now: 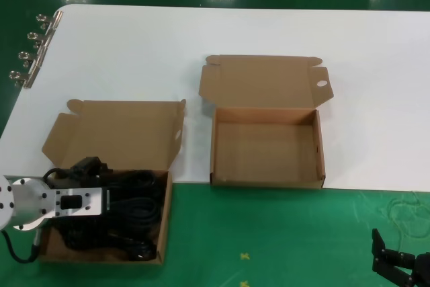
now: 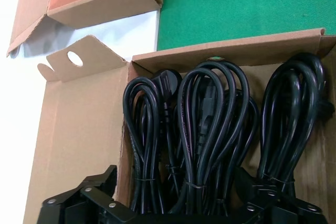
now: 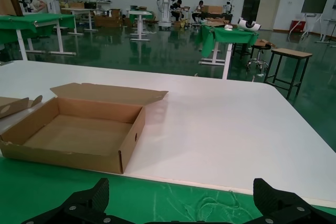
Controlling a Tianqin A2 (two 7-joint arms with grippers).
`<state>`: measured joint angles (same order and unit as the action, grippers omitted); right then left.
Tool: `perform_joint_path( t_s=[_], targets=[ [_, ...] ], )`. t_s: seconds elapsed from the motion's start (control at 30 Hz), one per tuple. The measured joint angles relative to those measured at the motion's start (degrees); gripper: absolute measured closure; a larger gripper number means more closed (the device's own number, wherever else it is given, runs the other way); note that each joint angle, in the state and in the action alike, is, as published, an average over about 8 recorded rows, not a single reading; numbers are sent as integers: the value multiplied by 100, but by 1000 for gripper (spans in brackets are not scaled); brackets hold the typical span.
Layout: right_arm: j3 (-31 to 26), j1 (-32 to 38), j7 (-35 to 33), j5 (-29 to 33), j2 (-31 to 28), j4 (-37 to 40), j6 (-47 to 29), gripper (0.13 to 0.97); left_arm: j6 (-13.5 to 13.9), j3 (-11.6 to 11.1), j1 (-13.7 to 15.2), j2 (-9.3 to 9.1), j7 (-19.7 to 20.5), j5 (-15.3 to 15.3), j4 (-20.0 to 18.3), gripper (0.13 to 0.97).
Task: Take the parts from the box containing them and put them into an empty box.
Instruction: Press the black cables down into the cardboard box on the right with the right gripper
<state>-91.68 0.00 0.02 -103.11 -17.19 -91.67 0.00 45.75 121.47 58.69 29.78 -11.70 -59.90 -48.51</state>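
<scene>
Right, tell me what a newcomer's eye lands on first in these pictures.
The black power cords, coiled in bundles, fill the box at the near left, with the left gripper open just above them. To its right sits the empty box, lid folded back, on the white table. The right gripper waits open at the near right over the green mat.

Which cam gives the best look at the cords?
Left wrist view: the cords fill the frame as separate tied coils in their box, below the left gripper. The head view shows a dark mass partly hidden by the arm. The right wrist view shows none.
</scene>
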Motion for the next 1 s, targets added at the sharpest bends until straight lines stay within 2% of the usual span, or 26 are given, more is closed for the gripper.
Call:
perform_joint_path(
  t_s=[0.27, 0.53, 0.67, 0.93, 1.0],
  targets=[
    [0, 0, 0, 0, 0, 0, 0, 129, 21, -2, -12, 30, 66, -44, -29, 368],
    [0, 0, 0, -1, 0, 0, 0, 129, 51, 7, -82, 89, 210, -7, -180, 579],
    [0, 0, 0, -1, 0, 0, 0, 129, 68, 3, -122, 125, 282, 12, -270, 579],
    [0, 0, 0, -1, 0, 0, 0, 129, 134, -37, -234, 254, 427, 28, -542, 770],
    [0, 0, 0, -1, 0, 0, 0, 129, 156, -56, -270, 300, 465, 26, -633, 783]
  ],
)
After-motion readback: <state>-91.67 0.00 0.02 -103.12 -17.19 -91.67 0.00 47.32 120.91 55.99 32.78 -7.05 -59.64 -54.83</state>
